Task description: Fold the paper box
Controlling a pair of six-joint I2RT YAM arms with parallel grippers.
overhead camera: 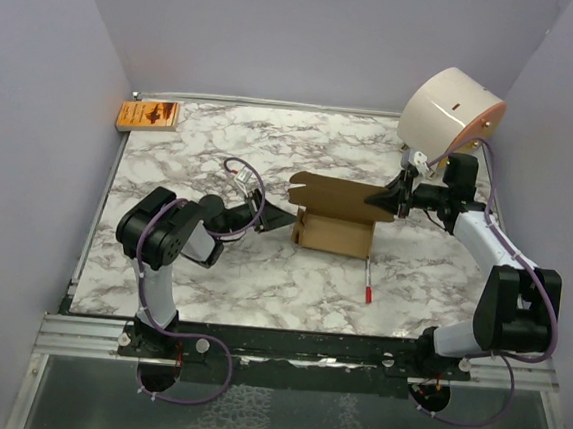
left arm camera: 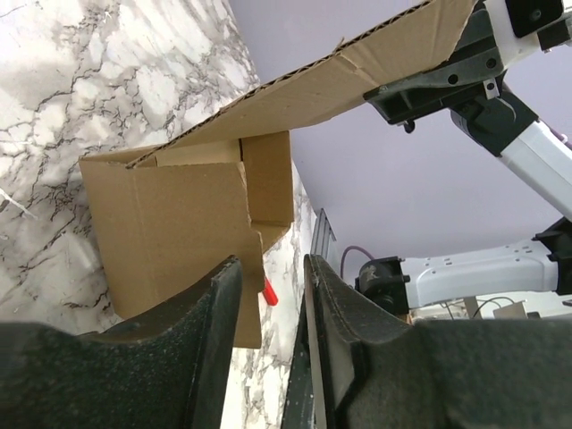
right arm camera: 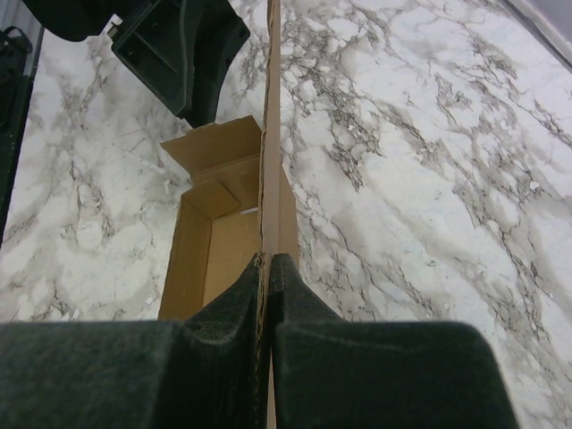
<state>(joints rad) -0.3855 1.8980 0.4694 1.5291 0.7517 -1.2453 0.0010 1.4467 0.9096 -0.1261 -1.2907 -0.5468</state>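
Observation:
The paper box (overhead camera: 333, 234) is a brown oblong carton standing open in the middle of the table. Its long lid flap (overhead camera: 331, 192) is raised over it. My right gripper (right arm camera: 268, 264) is shut on that flap's edge, the cardboard pinched thin between the pads. At the carton's left end my left gripper (left arm camera: 271, 279) has open jaws. The lower corner of the end flap (left arm camera: 250, 313) lies just inside the gap, against the left finger (left arm camera: 219, 313). The carton's inside (right arm camera: 228, 241) shows nothing in it.
A white pen with a red tip (overhead camera: 368, 280) lies just in front of the carton's right end. A big white cylinder (overhead camera: 451, 113) stands at the back right, behind my right arm. An orange packet (overhead camera: 148, 115) lies in the back left corner.

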